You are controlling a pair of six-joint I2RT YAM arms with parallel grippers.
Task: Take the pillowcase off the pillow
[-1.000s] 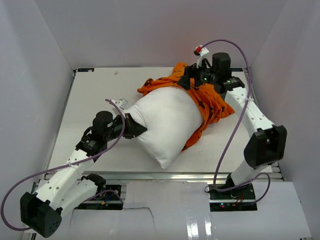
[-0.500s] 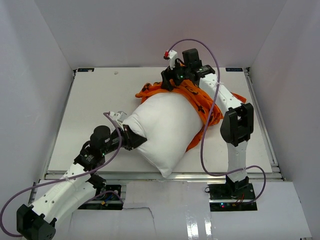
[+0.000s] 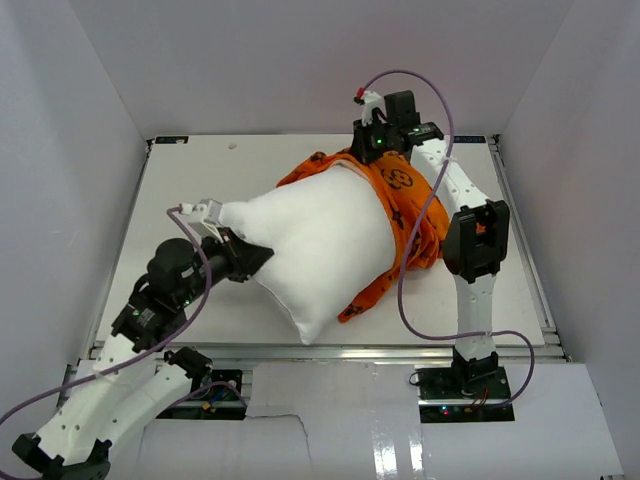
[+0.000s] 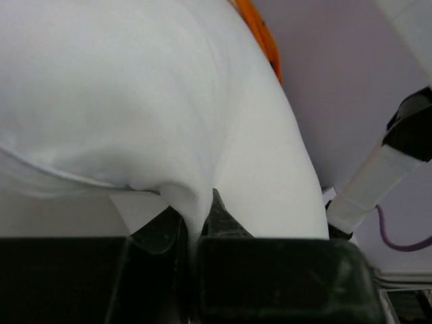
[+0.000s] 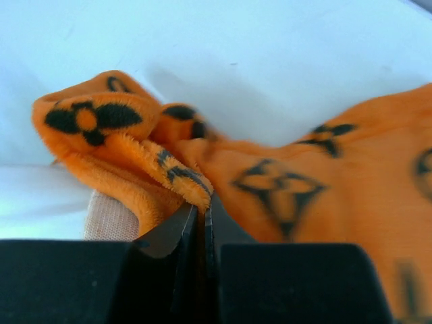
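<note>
Pillowcase (image 3: 405, 205) mostly off, both pincers clamped!
The left pincer (image 3: 258, 260) pinches the pillow (image 3: 310, 245) at its bare near-left corner; the right pincer (image 3: 373, 150) is pressed together on the pillowcase's bunched far edge. Most of the white cushion lies exposed mid-desk (image 3: 190, 180); only its right end sits inside the orange cover, yet to slip free.
</note>
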